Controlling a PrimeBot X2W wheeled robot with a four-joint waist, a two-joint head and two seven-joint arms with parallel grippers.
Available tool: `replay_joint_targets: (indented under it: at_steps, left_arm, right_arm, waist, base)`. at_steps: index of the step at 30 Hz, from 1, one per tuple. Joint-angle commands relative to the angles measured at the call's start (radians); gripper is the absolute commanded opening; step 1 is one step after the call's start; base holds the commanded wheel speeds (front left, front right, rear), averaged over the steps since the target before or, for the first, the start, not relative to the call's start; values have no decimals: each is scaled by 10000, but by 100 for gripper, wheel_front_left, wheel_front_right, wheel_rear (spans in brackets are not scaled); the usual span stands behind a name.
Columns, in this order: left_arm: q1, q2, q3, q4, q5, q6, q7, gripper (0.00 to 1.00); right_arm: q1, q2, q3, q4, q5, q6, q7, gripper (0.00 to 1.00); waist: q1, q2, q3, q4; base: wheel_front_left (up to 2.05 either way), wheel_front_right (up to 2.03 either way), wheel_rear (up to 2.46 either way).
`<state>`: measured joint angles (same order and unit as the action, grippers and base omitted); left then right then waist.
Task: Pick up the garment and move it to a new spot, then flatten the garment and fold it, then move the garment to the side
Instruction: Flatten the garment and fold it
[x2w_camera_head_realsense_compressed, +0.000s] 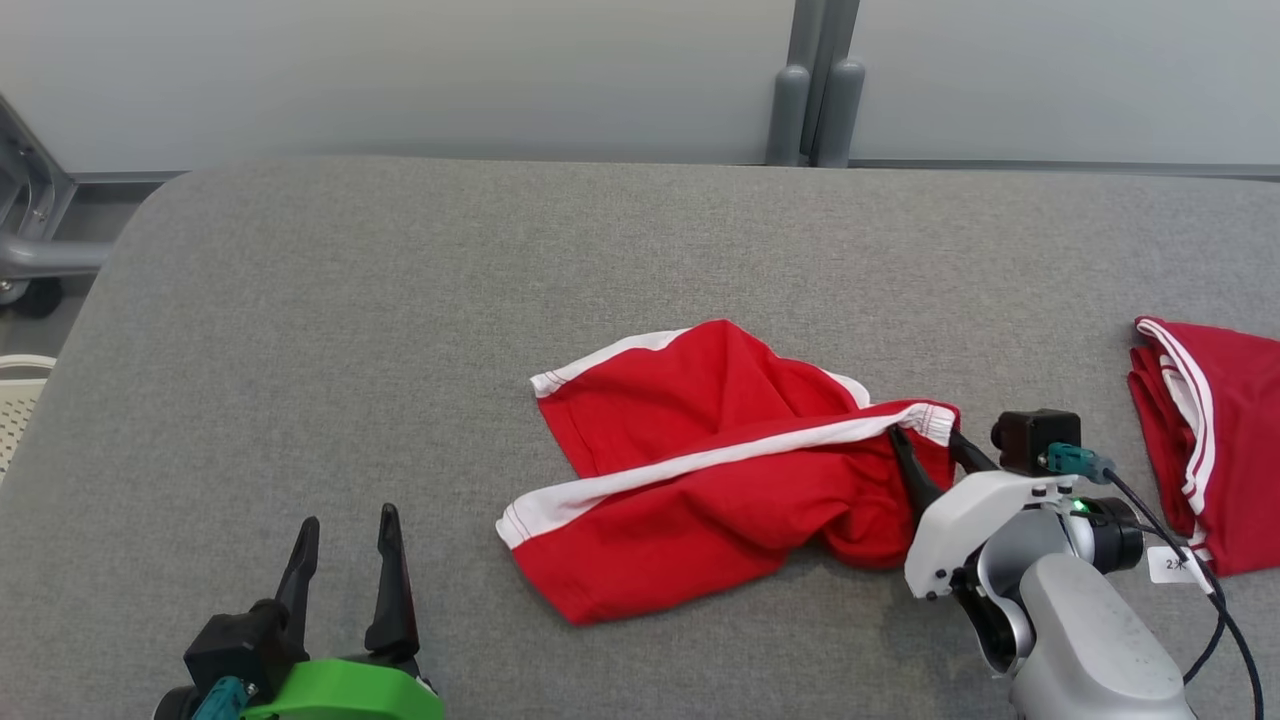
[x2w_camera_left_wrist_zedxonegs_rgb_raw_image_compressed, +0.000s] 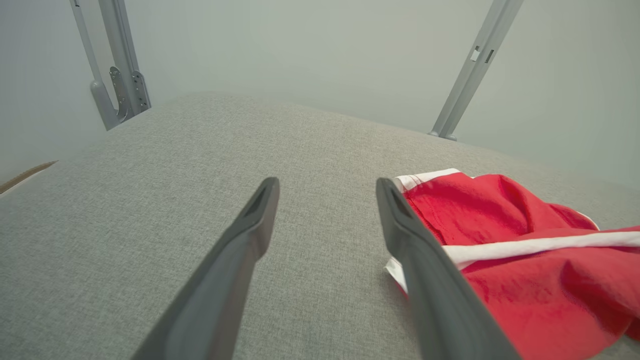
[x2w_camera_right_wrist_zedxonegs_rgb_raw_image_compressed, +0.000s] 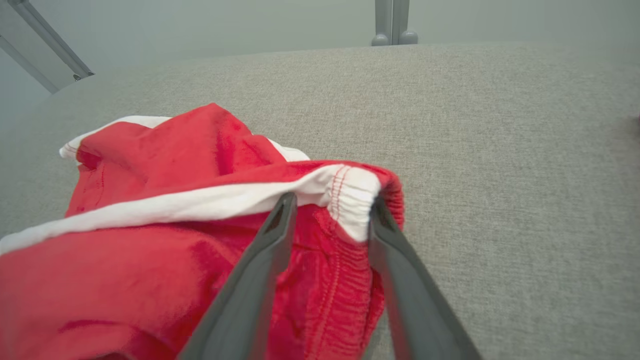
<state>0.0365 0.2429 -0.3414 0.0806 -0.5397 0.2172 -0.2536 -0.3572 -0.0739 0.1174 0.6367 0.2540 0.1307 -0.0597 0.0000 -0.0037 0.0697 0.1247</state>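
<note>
Right wrist view: my right gripper (x2w_camera_right_wrist_zedxonegs_rgb_raw_image_compressed: 331, 212) straddles the white waistband corner (x2w_camera_right_wrist_zedxonegs_rgb_raw_image_compressed: 350, 195) of the red garment (x2w_camera_right_wrist_zedxonegs_rgb_raw_image_compressed: 150, 260), fingers apart, mid-worktop (x2w_camera_right_wrist_zedxonegs_rgb_raw_image_compressed: 500, 150). I should close squarely on the elastic before lifting. Left gripper (x2w_camera_head_realsense_compressed: 345, 545) sits near-left, fingers apart, clear of the cloth.

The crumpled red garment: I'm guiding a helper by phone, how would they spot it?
On the grey table, look near the middle. The crumpled red garment lies there, white bands showing, the right gripper at its corner; the other red garment sits folded at the table's right edge.
</note>
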Motion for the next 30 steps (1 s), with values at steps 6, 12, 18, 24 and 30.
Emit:
replay_joint_targets:
  at_steps: [6, 12, 18, 24, 30]
  left_arm:
    - [-210, 83, 34, 41, 94, 22, -35, 100]
    - [-265, 58, 8, 82, 58, 19, -41, 100]
    - [-233, -8, -146, 236, -51, -90, 85, 100]
    - [-140, -254, -303, 447, -663, -492, 445, 100]
    - [-636, -213, -640, 1100, -1207, -1156, 1405, 100]
  right_arm:
    - [-478, -40, 86, 404, 276, 0, -283, 43]
    - [-714, -67, 231, 710, 357, 0, -435, 5]
    - [-423, -169, 558, 340, 594, 0, -796, 0]
    - [237, -400, 783, -664, 841, 0, -787, 0]
    - [699, -554, 901, -1422, 761, 0, -546, 0]
  waist:
    - [0, 37, 108, -18]
    - [0, 37, 143, -79]
    - [0, 37, 100, -230]
    - [0, 37, 51, -501]
    - [0, 37, -13, -704]
  base:
    - [0, 0, 0]
    - [0, 0, 0]
    - [0, 0, 0]
    - [0, 0, 0]
    - [0, 0, 0]
